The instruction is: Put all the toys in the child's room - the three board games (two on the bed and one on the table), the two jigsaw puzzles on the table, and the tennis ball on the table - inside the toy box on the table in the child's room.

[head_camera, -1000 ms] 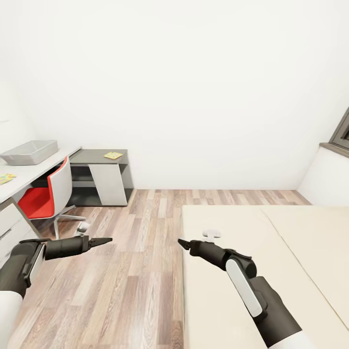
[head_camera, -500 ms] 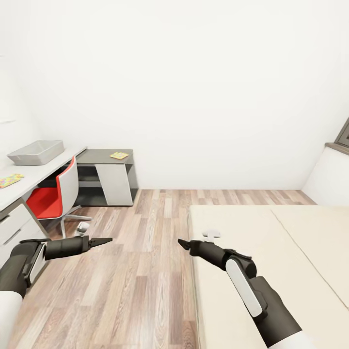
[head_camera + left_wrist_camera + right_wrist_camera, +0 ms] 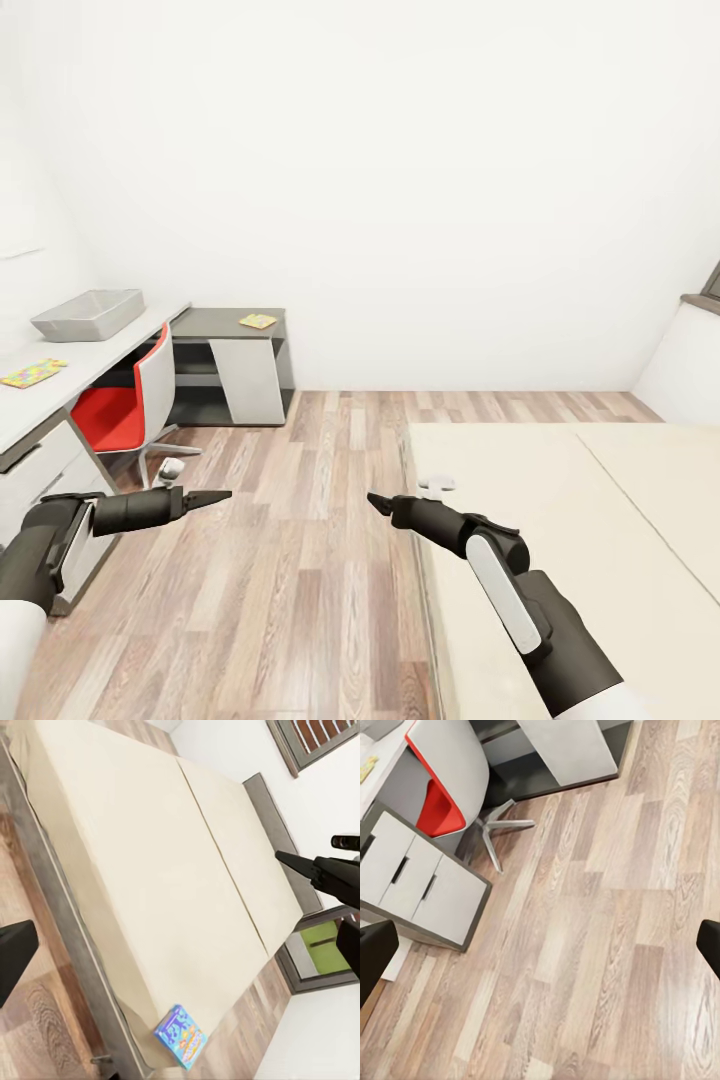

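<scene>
While both arms hang over the wooden floor (image 3: 300, 560), the room's stock reads as follows. Toy box (image 3: 88, 315): grey open tray on the white counter (image 3: 60, 375) at ten o'clock, long axis running toward the far wall. Jigsaw puzzle (image 3: 33, 374): flat, multicoloured, on the same counter nearer the robot. A second flat yellow item (image 3: 258, 321), type unclear, lies on the grey side counter (image 3: 232, 325) at eleven o'clock. Board game (image 3: 181, 1036): blue box, seen from the left wrist, flat at a corner of the bed (image 3: 150, 892), long axis skewed to the mattress edge. Red chair (image 3: 125, 410): tucked under the counter; the right wrist adds its base and the drawer unit (image 3: 420, 889). Left end effector (image 3: 222, 494): wide open, empty. Right end effector (image 3: 374, 500): likewise open, touching nothing.
</scene>
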You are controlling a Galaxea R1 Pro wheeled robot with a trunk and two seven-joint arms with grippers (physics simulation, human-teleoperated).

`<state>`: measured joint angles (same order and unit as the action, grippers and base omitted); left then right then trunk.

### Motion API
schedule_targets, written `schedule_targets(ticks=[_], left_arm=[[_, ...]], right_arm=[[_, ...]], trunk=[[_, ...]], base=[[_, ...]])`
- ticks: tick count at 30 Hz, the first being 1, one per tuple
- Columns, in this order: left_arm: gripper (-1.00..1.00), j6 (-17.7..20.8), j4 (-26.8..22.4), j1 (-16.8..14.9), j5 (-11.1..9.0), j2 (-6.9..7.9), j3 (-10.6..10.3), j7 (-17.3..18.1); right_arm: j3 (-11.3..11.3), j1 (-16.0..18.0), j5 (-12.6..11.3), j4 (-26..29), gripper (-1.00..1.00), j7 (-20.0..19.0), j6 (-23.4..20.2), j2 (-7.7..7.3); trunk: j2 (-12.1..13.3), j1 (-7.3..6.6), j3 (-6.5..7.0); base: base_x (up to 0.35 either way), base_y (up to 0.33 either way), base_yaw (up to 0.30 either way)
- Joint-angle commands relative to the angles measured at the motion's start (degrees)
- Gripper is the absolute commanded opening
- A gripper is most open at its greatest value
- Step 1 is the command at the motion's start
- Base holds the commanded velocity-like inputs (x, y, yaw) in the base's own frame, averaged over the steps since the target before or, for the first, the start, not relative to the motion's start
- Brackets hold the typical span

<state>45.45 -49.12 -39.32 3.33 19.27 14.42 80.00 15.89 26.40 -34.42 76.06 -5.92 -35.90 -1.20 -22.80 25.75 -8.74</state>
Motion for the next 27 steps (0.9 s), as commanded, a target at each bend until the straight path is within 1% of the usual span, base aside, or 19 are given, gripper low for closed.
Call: schedule_targets(ticks=[1, 27], left_arm=[[1.00, 0.60, -0.01, -0.06, 0.37, -0.02, 0.11, 0.42], [1.00, 0.60, -0.01, -0.06, 0.36, -0.02, 0.16, 0.42]], right_arm=[[0.02, 0.05, 0.05, 0.05, 1.00, -0.08, -0.23, -0.03], [0.02, 0.09, 0.05, 0.05, 1.00, -0.12, -0.23, -0.03]], trunk=[[-0.12, 0.04, -0.12], [-0.12, 0.04, -0.12]], base=[[0.000, 0.220, 0.000], [0.001, 0.219, 0.000]])
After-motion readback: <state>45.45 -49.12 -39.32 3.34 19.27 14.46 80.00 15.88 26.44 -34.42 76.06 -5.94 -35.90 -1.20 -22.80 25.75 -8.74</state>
